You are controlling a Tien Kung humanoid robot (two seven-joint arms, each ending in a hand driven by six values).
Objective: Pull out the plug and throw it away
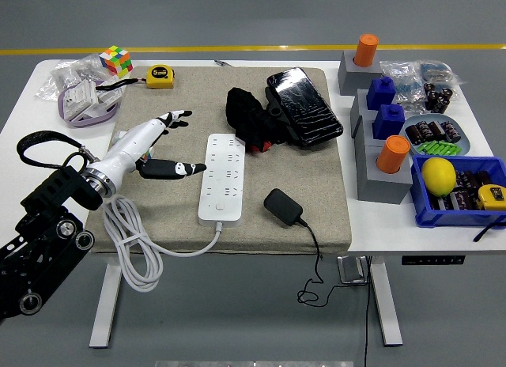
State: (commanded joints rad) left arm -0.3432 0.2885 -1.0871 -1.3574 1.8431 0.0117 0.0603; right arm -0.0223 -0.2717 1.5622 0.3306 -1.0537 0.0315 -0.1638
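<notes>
A white power strip [222, 177] lies lengthwise on the tan mat [316, 185], with no plug in its sockets. A black plug adapter [283, 206] lies on the mat to the strip's right, near the front edge; its black cord [317, 260] hangs over the table's front. My left hand [162, 145] hovers just left of the strip, fingers spread, thumb pointing at the strip's side, holding nothing. The right hand is out of view.
The strip's white cable [134, 248] loops off the mat's front left. A black cloth bundle [251, 120] and a black wrapped slab [304, 106] lie behind the strip. Grey blocks with blue and orange pegs [383, 145] and a blue bin [458, 189] stand at right.
</notes>
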